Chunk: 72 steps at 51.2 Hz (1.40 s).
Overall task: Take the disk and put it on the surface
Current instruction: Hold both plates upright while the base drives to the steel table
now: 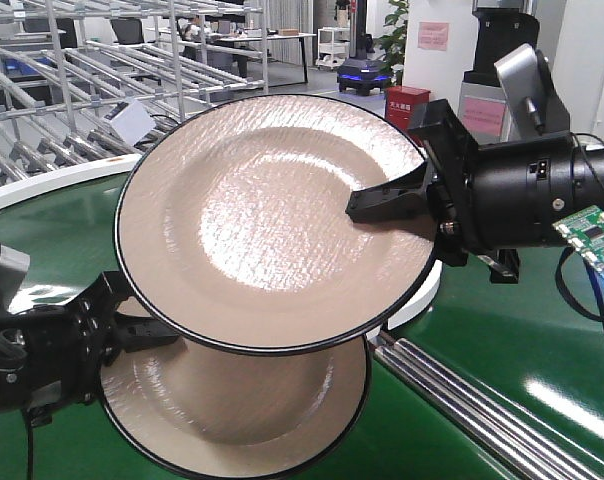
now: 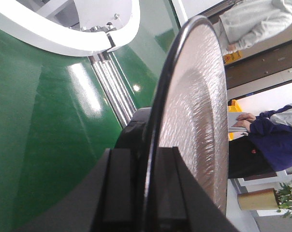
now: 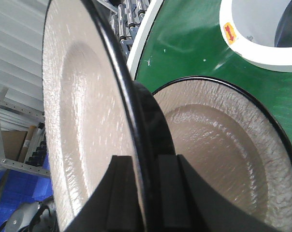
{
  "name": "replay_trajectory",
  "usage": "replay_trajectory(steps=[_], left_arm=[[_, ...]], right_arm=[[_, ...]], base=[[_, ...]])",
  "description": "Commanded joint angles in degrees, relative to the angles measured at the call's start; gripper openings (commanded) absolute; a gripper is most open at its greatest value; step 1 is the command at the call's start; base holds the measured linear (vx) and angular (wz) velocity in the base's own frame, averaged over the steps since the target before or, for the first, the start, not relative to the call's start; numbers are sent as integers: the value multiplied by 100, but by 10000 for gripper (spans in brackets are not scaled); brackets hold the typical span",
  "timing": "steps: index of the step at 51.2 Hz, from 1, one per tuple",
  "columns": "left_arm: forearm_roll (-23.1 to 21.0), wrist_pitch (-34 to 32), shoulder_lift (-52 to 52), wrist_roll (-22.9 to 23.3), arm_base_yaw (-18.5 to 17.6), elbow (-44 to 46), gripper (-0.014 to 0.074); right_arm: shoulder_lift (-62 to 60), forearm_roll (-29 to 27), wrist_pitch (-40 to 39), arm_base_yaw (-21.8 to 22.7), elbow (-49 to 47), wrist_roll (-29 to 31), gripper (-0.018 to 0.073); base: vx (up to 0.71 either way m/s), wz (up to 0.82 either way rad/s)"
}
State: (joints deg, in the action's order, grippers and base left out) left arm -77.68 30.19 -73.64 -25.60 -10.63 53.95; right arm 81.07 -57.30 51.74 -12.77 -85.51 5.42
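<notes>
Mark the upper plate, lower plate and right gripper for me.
upper plate (image 1: 252,210): front view, middle of its well.
lower plate (image 1: 244,402): front view, its visible inner face.
right gripper (image 1: 370,210): front view, fingertips clamped at the upper plate's rim.

Upper disk hides far part of lower disk; lower disk near rim cut off by bottom edge. Rear finger of right gripper hidden behind upper disk. Left wrist view: person in blue jacket cut off at right edge.

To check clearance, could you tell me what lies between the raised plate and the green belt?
A second plate, held by the left end effector, lies under the raised plate, per the front-facing view.
</notes>
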Motion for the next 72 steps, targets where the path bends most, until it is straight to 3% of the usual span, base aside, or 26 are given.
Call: replay_trajectory(steps=[1, 47, 72], left_arm=[[-500, -46, 208, 98, -31, 203, 1], [-500, -46, 205, 98, -31, 203, 1], [-500, -41, 205, 93, -31, 203, 1]], right_arm=[[-228, -594, -453, 22, -251, -17, -8], [-228, -594, -453, 22, -251, -17, -8], [-228, -594, -453, 22, -251, -17, -8]], base=[[-2, 3], [-15, 3], [-23, -26]])
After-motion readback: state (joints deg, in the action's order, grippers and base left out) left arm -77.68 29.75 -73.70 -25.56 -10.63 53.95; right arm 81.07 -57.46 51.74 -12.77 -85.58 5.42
